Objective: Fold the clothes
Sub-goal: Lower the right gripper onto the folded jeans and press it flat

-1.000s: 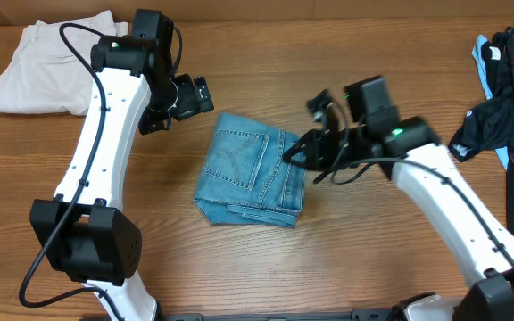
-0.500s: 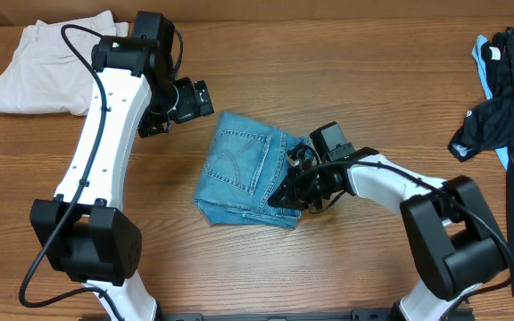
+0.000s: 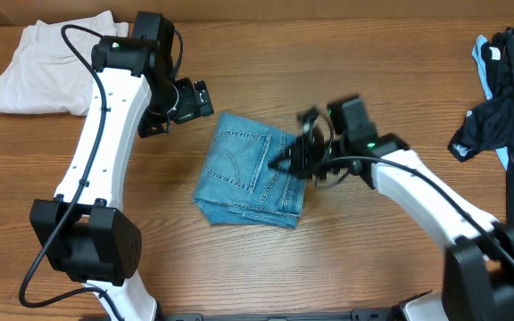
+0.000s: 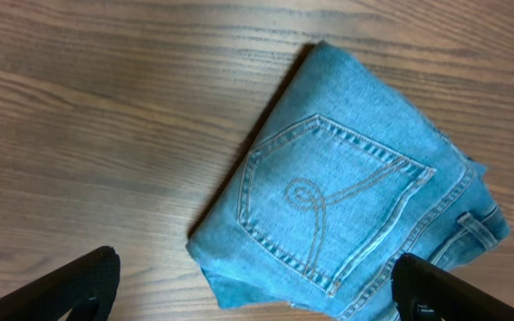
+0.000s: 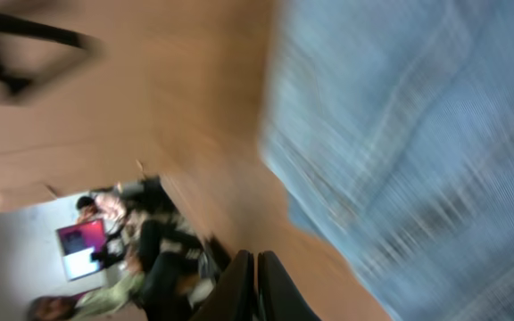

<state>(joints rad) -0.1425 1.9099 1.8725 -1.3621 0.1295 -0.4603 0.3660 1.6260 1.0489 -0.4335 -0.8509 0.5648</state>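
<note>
On the wooden table (image 3: 346, 53) I see the folded light blue jeans (image 3: 248, 169) lying flat, back pocket up. My left end effector (image 3: 193, 96) hangs with its fingers wide apart, the jeans just ahead of it. My right end effector (image 3: 291, 156) has its fingers together, and the jeans' right part is directly under its tips.

the right gripper (image 3: 284, 162) has swung back up the right edge of the jeans (image 3: 244, 171).
</note>
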